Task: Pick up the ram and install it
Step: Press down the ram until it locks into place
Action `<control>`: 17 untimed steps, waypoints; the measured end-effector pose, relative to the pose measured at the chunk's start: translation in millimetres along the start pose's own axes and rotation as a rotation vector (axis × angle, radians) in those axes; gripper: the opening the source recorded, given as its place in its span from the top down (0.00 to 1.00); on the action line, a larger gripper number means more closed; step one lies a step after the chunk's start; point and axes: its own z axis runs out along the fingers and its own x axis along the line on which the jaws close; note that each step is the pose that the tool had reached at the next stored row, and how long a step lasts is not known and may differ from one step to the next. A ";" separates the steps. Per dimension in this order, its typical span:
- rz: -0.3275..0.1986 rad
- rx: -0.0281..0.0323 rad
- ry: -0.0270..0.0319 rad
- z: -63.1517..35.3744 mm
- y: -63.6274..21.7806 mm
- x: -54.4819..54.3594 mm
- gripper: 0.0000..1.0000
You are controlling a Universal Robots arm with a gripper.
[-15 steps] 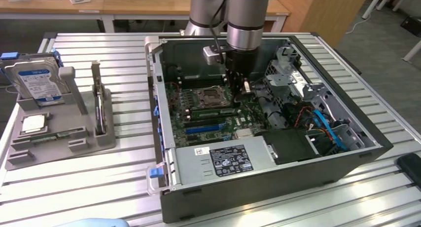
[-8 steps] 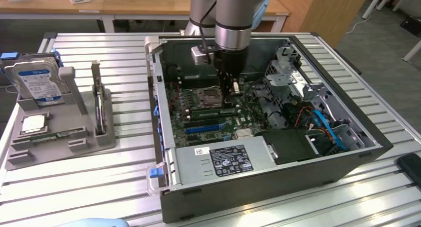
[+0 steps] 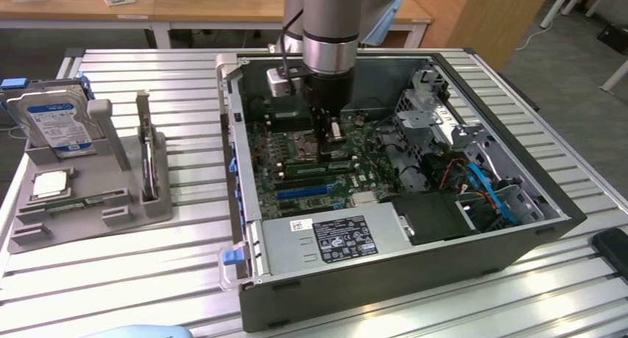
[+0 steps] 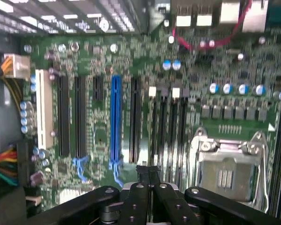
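Hovering inside the open black computer case (image 3: 510, 250) — the black gripper (image 4: 149, 174) above the green motherboard (image 4: 145, 117).
Fingers pressed together — near the black memory slots (image 4: 171, 131).

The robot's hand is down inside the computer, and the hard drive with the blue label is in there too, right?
Not quite. The gripper is down inside the computer case, but the hard drive with the blue label is not. The exterior view shows it standing in the grey holder outside the case, on that view's left.
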 end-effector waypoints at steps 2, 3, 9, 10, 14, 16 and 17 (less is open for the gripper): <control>0.000 0.0000 0.0003 -1.1 4.8 0.1 0.90; 0.000 0.0001 0.0006 -1.7 7.2 0.1 0.90; 0.000 0.0001 0.0027 -3.8 19.8 0.2 0.90; 0.000 0.0009 0.0034 -3.8 20.6 0.2 0.90; 0.001 0.0067 0.0051 -2.7 24.6 -0.1 0.90; 0.001 0.0092 0.0067 -1.9 26.9 -0.3 0.90; 0.001 0.0099 0.0079 -1.6 27.7 -0.3 0.90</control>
